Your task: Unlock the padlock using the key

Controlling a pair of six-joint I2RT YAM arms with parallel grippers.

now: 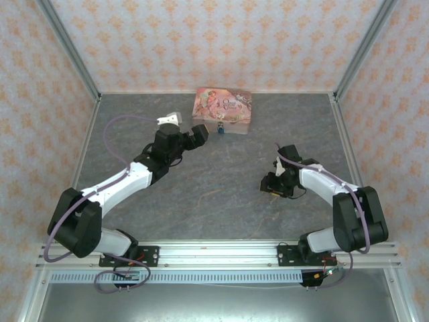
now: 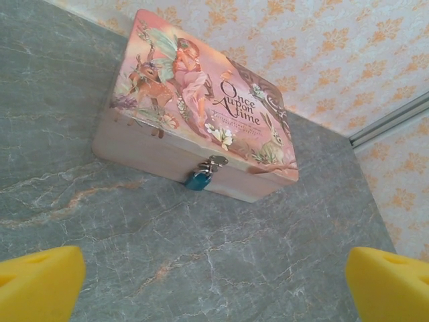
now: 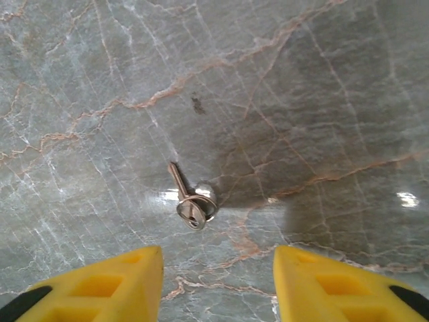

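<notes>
The small blue-teal padlock (image 2: pixel 198 179) hangs on the front clasp of a pink picture tin (image 2: pixel 201 100), seen at the back of the table (image 1: pixel 220 126). My left gripper (image 2: pixel 214 285) hovers open in front of it, a stretch of table between its yellow fingertips (image 2: pixel 40 282) and the lock. In the top view the left gripper (image 1: pixel 191 131) is just left of the tin (image 1: pixel 223 107). A silver key (image 3: pixel 191 201) on a small ring lies flat on the table. My right gripper (image 3: pixel 218 285) is low over it, open, the key just ahead of its fingertips (image 3: pixel 127 275) and not between them.
The table is grey marbled stone (image 1: pixel 221 188), walled by patterned panels. The right gripper (image 1: pixel 275 182) works at the right middle of the table, well apart from the tin. A metal rail (image 1: pixel 221 253) runs along the near edge.
</notes>
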